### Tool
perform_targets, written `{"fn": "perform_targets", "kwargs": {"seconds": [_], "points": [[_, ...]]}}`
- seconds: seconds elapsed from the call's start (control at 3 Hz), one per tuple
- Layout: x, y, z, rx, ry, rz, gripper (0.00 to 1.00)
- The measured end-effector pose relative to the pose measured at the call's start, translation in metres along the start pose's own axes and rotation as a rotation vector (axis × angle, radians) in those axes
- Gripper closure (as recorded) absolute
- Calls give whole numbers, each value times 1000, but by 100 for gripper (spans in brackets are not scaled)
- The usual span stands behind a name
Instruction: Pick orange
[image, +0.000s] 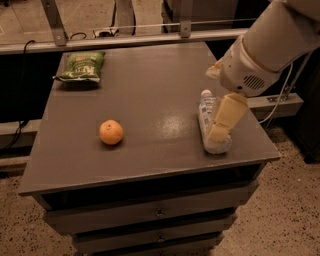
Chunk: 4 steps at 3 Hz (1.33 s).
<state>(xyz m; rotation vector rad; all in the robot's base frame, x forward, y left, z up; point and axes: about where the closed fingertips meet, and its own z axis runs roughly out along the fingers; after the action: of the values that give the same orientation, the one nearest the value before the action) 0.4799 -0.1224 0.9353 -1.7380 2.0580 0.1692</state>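
The orange (111, 132) is a small round fruit lying on the grey table top (150, 90), left of centre and near the front. My gripper (220, 124) hangs from the white arm (265, 50) over the right side of the table, far to the right of the orange and apart from it. It sits just above a clear plastic bottle (205, 114) and covers part of it.
The bottle lies on its side near the table's right front edge. A green snack bag (80, 66) lies at the back left corner. A metal rail (125, 40) runs behind the table. Drawers (155, 212) sit below the top.
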Motion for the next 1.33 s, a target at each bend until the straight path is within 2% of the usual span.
{"fn": "perform_targets", "kwargs": {"seconds": [0.33, 0.67, 1.33], "points": [[-49, 1, 46, -44, -134, -23, 0], [-97, 12, 96, -82, -271, -28, 0], [-138, 29, 146, -112, -390, 9, 0]]}}
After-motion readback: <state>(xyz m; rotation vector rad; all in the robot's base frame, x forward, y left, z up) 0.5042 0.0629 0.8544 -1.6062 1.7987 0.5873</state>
